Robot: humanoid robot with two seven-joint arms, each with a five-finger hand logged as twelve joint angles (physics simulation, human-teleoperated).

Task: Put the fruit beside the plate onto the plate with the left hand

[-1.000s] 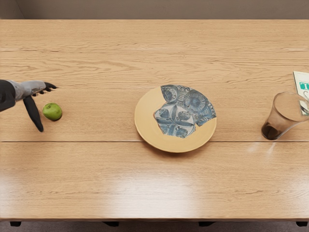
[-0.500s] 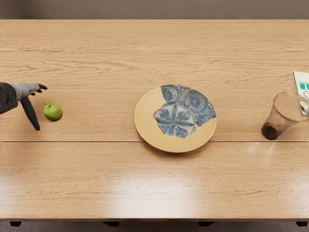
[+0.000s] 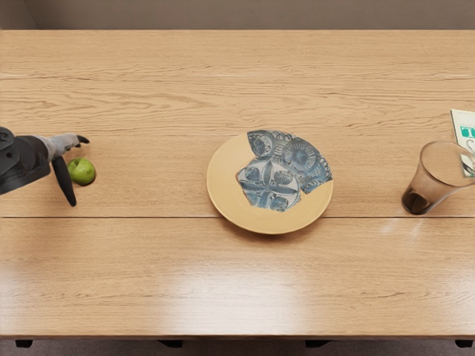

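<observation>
A small green fruit lies on the wooden table at the left, well apart from the plate. The yellow plate with a blue patterned centre sits mid-table. My left hand comes in from the left edge and is right beside the fruit on its left side. Its fingers are spread: the dark thumb points down in front of the fruit, and the other fingertips reach behind it. The fruit is not gripped. No right arm shows.
A clear glass with dark liquid at its bottom stands at the right edge. Behind it a white and green card lies partly out of frame.
The left hand drew back to the left, then came forward again and dropped closer to the fruit, its thumb and fingers now bracketing it. The fruit has barely moved.
</observation>
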